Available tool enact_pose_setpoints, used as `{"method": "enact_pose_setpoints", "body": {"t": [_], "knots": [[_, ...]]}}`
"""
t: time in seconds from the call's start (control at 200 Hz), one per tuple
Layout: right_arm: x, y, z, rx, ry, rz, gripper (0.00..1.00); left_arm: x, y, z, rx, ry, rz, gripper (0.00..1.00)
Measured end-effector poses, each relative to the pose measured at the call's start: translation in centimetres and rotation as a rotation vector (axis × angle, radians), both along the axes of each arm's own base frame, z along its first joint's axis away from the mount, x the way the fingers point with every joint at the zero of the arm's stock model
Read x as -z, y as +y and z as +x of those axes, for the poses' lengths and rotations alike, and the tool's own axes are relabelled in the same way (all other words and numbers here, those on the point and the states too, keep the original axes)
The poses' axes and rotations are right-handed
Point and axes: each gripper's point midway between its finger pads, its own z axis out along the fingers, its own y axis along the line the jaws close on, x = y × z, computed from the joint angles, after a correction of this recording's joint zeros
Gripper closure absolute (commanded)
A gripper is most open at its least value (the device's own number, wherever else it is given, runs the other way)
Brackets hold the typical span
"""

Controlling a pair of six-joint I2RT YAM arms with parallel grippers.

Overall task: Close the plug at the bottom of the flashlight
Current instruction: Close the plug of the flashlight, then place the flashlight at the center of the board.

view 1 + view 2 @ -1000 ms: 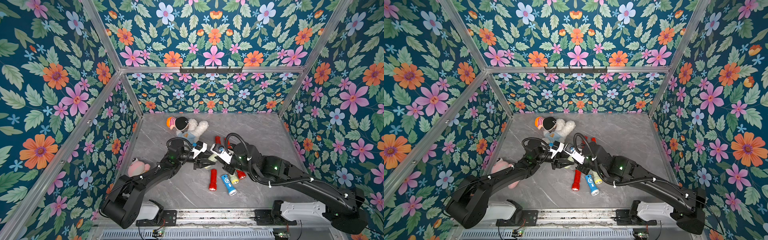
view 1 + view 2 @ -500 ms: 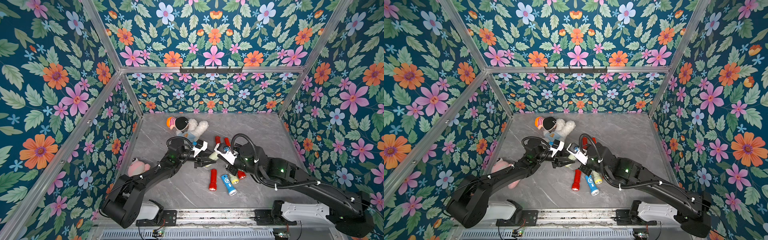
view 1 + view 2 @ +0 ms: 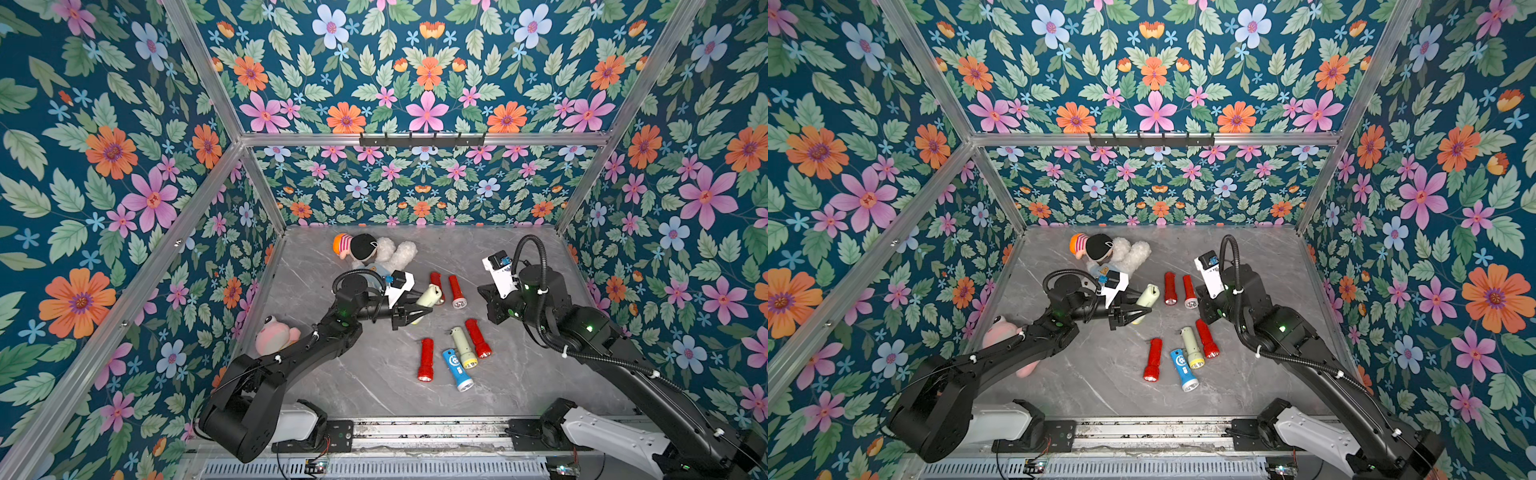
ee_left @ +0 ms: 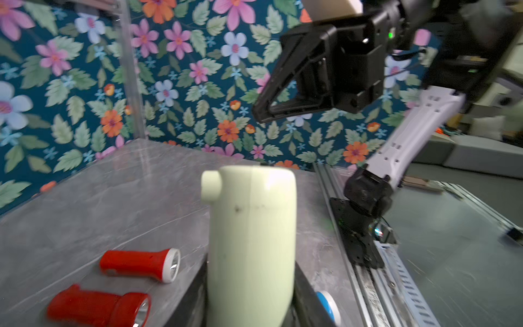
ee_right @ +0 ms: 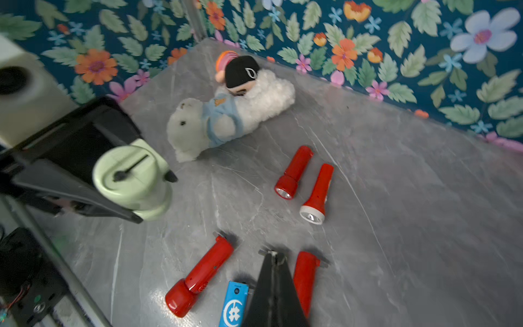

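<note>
Pink frog plush (image 3: 276, 338) lies at the left edge of the grey marbled surface (image 3: 374, 395), close beside the left arm. Further back, a doll in a black cap (image 3: 365, 246) rests against a white plush (image 3: 395, 255).

Right of these, the left tool (image 3: 419, 312) is clenched around the pale green flashlight (image 3: 430, 297), holding it tilted and clear of the surface. Its rear end (image 5: 127, 170) faces the right arm and looks flat, with a dark slot across it. Whether the plug sits fully home I cannot tell.

Just beyond lie a red-headed flashlight (image 3: 436, 286) and a white-headed red flashlight (image 3: 456, 291), side by side. Nearer the front rail are a lone red flashlight (image 3: 425, 359), a blue flashlight (image 3: 456, 369), a yellow-headed flashlight (image 3: 463, 347) and a fourth red flashlight (image 3: 478, 338).

Furthest right, the right tool (image 5: 273, 254) hangs above the surface, jaws pressed together on nothing, apart from the held flashlight.
</note>
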Motion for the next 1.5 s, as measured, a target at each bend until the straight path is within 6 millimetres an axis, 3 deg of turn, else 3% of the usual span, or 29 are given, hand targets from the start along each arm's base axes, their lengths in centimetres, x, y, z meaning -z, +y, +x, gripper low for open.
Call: {"method": "enact_pose_setpoints", "body": {"t": [0.115, 0.235, 0.385, 0.5, 0.68, 0.8, 1.155, 1.5], "knots": [[2.0, -1.8, 1.1, 0.094, 0.1, 0.041, 1.0, -0.4, 0.2, 3.4, -0.162, 0.093, 0.012, 1.0], [3.3, -2.3, 1.3, 0.129, 0.166, 0.064, 1.0, -0.7, 0.0, 7.1, -0.299, 0.202, 0.037, 1.0], [4.8, -2.6, 1.7, 0.152, 0.22, 0.067, 1.0, 1.5, -1.2, 10.9, -0.414, 0.366, 0.119, 1.0], [6.0, -3.3, 1.8, 0.178, 0.254, 0.078, 1.0, 3.7, -3.0, 11.3, -0.437, 0.451, 0.189, 1.0], [8.3, -7.3, 2.6, 0.335, 0.322, 0.152, 1.0, 5.4, -6.0, 12.1, -0.501, 0.531, 0.257, 1.0], [8.8, -7.6, 2.4, 0.351, 0.338, 0.173, 1.0, 6.9, -6.7, 12.7, -0.572, 0.573, 0.303, 1.0], [8.6, -8.1, 2.4, 0.394, 0.32, 0.202, 1.0, 11.0, -6.0, 14.6, -0.775, 0.713, 0.366, 1.0], [8.8, -8.1, 2.6, 0.411, 0.352, 0.203, 1.0, 15.0, -4.8, 14.8, -0.915, 0.807, 0.422, 1.0]]}}
